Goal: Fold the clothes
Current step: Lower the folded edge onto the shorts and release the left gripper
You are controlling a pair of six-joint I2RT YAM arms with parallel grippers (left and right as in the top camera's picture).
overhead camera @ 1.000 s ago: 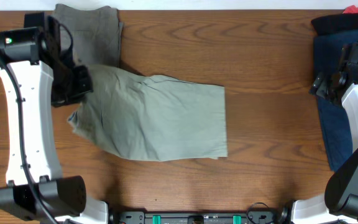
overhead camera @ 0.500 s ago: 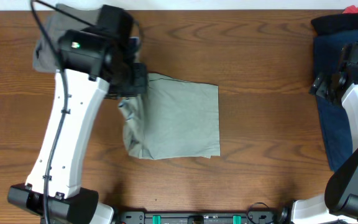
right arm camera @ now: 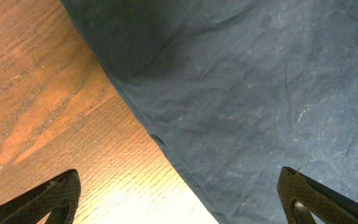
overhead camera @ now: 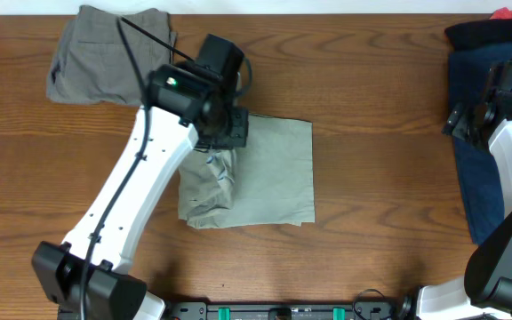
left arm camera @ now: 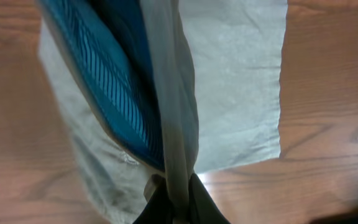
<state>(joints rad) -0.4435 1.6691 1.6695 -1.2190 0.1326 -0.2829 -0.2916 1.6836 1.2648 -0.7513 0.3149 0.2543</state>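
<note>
The left claw (left arm camera: pixel 174 202) is pinched tight on a raised fold of the khaki shorts (overhead camera: pixel 274 173), and its wrist view shows the cloth running up from between the dark fingertips, with the striped blue inner waistband (left arm camera: pixel 114 106) exposed just left of the fold. From overhead, that claw sits over the far-left corner of the shorts. The shorts lie near the middle of the wooden table (overhead camera: pixel 372 222), flat and squared on their right side, bunched and wrinkled along the left edge below the grip. A grey-olive garment (overhead camera: pixel 114 53) lies at the far left of the table, apart from the shorts. The right claw (right arm camera: pixel 179 193) stands wide and holds nothing, poised over the left edge of a navy garment (overhead camera: pixel 478 178) spread along the right side. A black garment (overhead camera: pixel 483 34) and a bit of red cloth (overhead camera: pixel 509 14) lie at the far right corner.
</note>
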